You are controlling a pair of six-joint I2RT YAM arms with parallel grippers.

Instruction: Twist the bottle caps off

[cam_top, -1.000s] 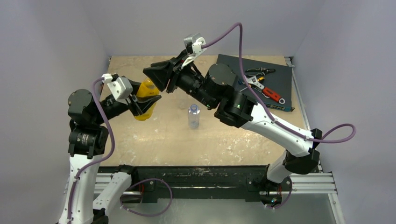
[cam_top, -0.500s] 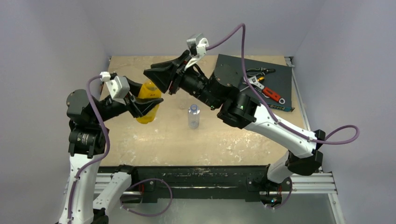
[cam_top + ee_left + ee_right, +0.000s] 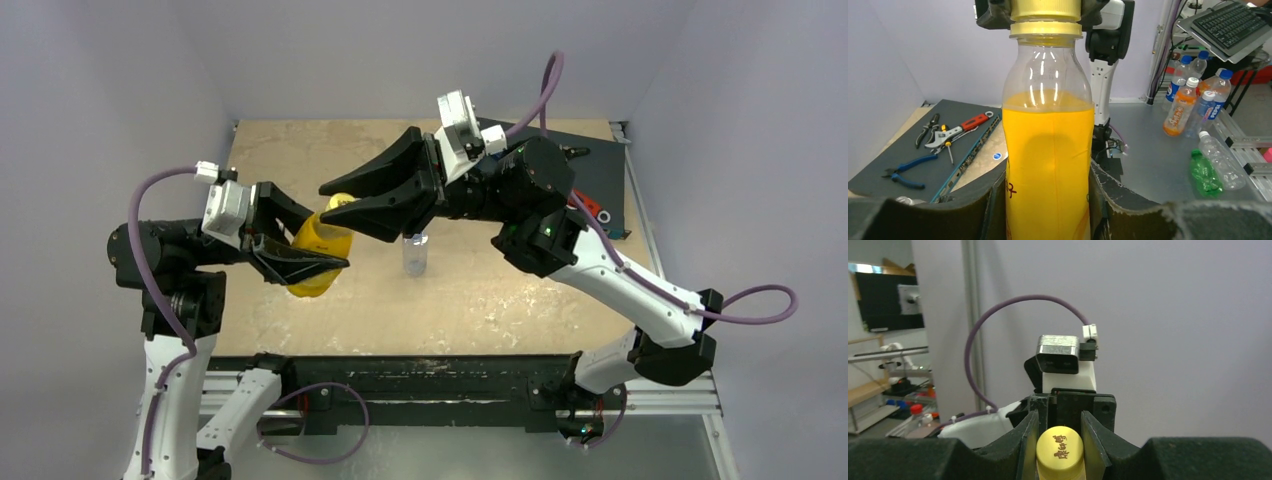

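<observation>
The orange-liquid bottle (image 3: 322, 250) is held off the table at the left, my left gripper (image 3: 316, 246) shut on its labelled body (image 3: 1048, 150), with its fingers (image 3: 1120, 200) pressed to both sides. Its yellow cap (image 3: 340, 201) sits between the jaws of my right gripper (image 3: 335, 200), which is shut on it. In the right wrist view the cap (image 3: 1060, 447) shows printed characters on top, and both pads touch its sides. The cap (image 3: 1046, 10) is still on the bottle's neck. A small clear bottle (image 3: 415, 250) stands upright mid-table with its cap on.
A dark mat (image 3: 600, 170) at the back right carries pliers and a red-handled wrench (image 3: 585, 205). A small blue round thing (image 3: 998, 156) lies on the table by the mat's edge. Beyond the table, several other bottles (image 3: 1198, 100) sit on a grey surface.
My right gripper has turned and closed on the yellow cap. The left arm has brought the bottle a little nearer the table's front edge.
</observation>
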